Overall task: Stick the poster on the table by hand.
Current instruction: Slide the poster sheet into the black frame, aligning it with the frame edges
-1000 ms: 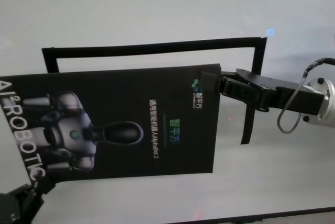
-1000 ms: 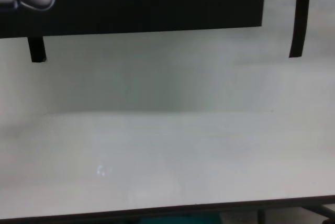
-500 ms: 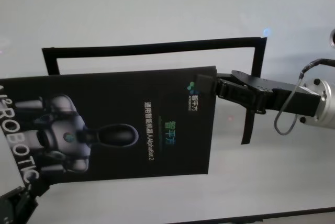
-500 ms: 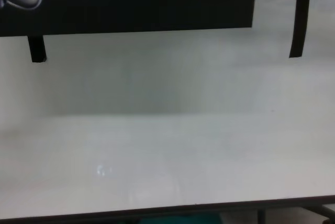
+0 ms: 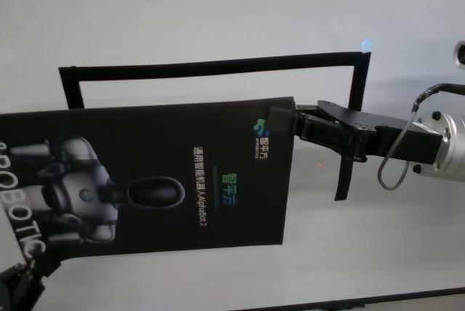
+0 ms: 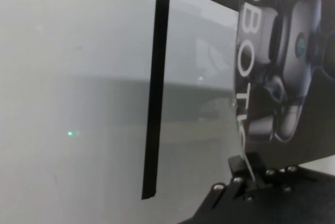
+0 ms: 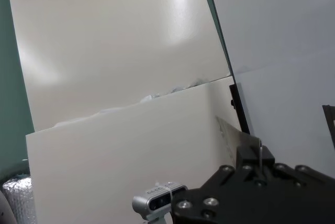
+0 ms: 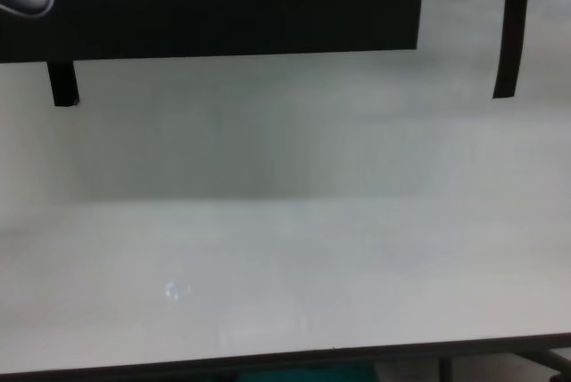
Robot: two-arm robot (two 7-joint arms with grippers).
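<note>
Right gripper [image 5: 285, 120] pinching poster [image 5: 167, 173] | white table [image 5: 218, 13] | black tape outline [image 5: 211, 66]

Large black glossy rectangular poster [image 5: 167, 173] with a grey-white robot picture carries all readable text: big white letters "BOTIC" along its left edge, cut off by the frame; small white line ending "AlphaBot 2", probably, after unreadable Chinese characters; green characters and a small logo, too blurred.
</note>
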